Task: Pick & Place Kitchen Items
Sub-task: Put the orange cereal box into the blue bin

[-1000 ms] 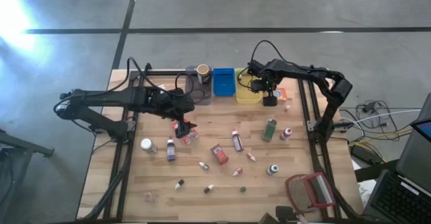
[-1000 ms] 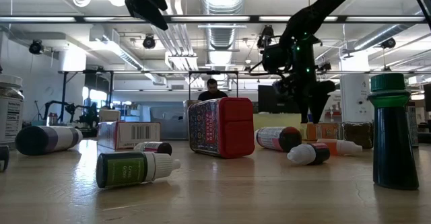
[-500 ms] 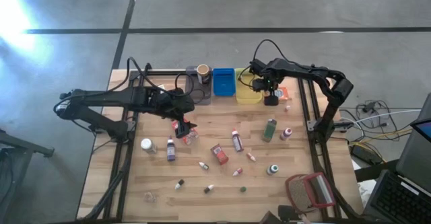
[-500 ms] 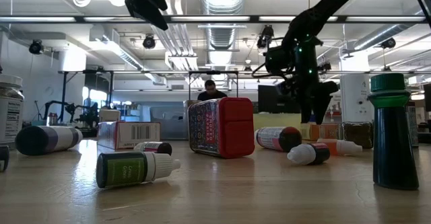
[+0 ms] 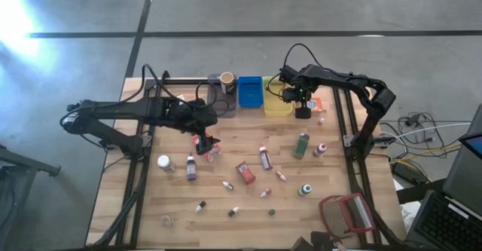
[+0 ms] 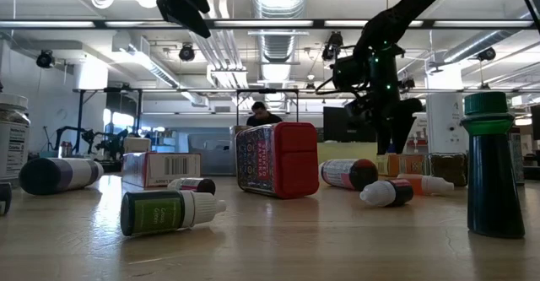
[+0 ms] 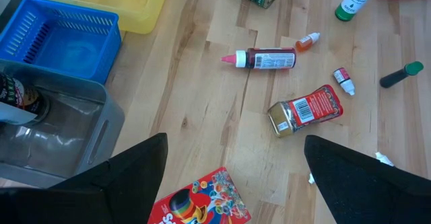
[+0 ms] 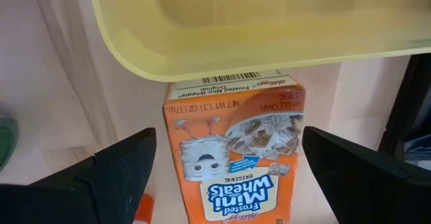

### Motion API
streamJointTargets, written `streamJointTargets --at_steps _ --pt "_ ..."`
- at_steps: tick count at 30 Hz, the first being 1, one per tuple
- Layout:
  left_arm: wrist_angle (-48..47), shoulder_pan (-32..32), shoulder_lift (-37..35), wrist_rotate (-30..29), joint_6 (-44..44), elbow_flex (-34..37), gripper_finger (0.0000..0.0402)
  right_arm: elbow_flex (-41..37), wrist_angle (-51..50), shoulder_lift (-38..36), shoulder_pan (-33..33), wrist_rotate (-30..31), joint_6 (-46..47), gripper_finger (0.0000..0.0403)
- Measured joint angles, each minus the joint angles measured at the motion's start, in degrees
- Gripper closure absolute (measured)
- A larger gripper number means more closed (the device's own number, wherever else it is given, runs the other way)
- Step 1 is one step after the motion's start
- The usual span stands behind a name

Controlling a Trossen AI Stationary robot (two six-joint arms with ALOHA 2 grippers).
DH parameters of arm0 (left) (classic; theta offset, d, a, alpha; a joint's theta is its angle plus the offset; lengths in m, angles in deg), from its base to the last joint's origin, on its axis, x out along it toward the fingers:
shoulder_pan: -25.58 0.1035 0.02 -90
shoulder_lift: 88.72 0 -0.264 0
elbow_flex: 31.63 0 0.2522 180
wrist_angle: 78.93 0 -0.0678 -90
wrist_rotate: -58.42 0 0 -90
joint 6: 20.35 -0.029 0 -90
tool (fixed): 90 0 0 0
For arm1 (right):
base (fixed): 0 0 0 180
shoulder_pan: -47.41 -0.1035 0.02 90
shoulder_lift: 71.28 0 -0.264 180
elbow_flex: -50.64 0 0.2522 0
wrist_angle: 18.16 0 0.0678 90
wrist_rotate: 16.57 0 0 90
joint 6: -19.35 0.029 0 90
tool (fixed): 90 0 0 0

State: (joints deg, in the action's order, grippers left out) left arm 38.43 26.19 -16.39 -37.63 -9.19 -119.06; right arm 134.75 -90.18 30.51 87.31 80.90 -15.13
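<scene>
Frosted Mini Wheats box (image 8: 232, 150) lies under open right claw (image 8: 229, 177).

Yellow bin (image 8: 256, 29) overhanging orange box (image 8: 232, 153)

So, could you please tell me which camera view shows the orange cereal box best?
The right wrist view: the orange cereal box fills the frame between the open right gripper's fingers, label readable. The high view shows only an orange patch by the yellow bin. The low view barely glimpses it; the left wrist view misses it.
</scene>
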Motion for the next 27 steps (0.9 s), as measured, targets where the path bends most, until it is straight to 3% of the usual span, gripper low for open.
streamJointTargets --at_steps 17,27 --pt "0.0 0.0 0.0 0.0 0.0 0.0 0.0046 -0.2 1.6 3.4 0.1 1.2 -0.1 0.0034" --pt "0.0 0.0 0.0 0.0 0.0 0.0 0.0046 -0.4 0.9 0.6 -0.2 4.4 0.5 0.0034"
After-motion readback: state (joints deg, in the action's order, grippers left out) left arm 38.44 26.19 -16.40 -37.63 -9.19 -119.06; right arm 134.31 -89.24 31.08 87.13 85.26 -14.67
